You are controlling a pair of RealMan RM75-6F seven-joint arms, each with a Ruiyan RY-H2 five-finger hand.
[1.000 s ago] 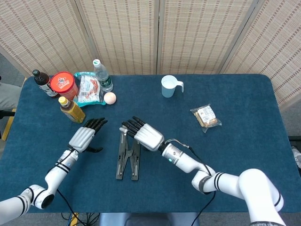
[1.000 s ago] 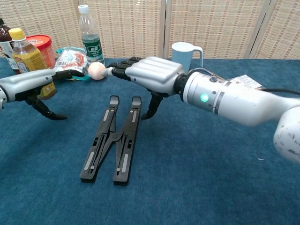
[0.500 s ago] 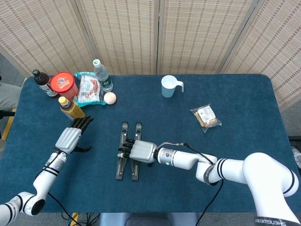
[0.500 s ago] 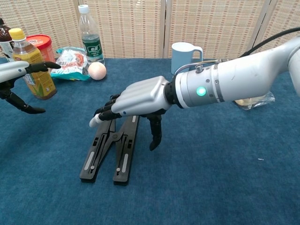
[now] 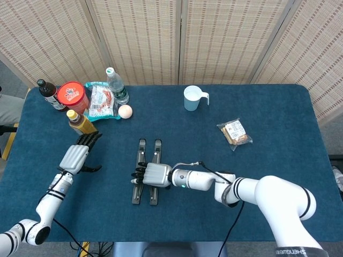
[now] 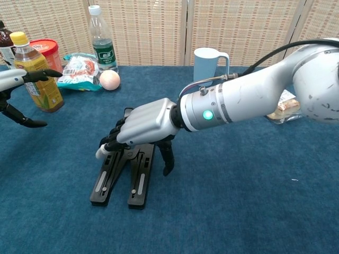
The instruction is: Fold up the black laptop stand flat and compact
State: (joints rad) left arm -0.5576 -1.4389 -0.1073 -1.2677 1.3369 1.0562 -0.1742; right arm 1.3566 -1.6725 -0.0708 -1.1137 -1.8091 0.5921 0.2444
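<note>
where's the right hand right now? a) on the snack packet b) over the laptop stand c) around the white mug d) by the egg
B: the right hand sits over the middle of the black stand, its fingers spread across the two bars, while the mug stands untouched further back.

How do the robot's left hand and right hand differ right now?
The right hand lies over the middle of the black laptop stand, fingers draped across its bars; the left hand hangs apart, holding nothing. The right shows fully in the chest view; the left is cut off there. Both have dark fingers.
</note>
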